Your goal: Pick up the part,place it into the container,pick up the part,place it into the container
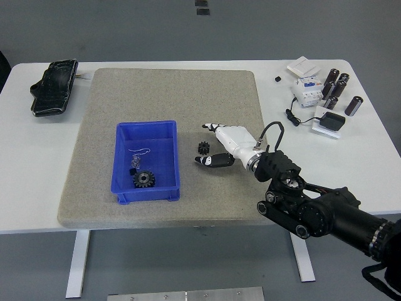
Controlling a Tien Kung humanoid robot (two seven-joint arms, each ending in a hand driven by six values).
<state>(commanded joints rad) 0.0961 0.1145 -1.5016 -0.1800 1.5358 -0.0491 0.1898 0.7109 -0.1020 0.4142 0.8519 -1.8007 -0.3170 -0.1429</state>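
Observation:
A small black gear (203, 148) lies on the grey mat (169, 94), just right of the blue bin (123, 164). My right hand (212, 145), white with black fingertips, sits beside it with fingers spread on either side, one above and one below, not closed on it. Inside the bin rest a larger black gear (144, 179), a small dark part (133, 166) and a thin wire piece (140, 151). The left arm does not show.
A black pouch (52, 86) lies at the table's far left. At the far right are several black cylinders (337, 88), a white breaker unit (307, 89), a white box (301, 66) and a black adapter with cable (326, 120).

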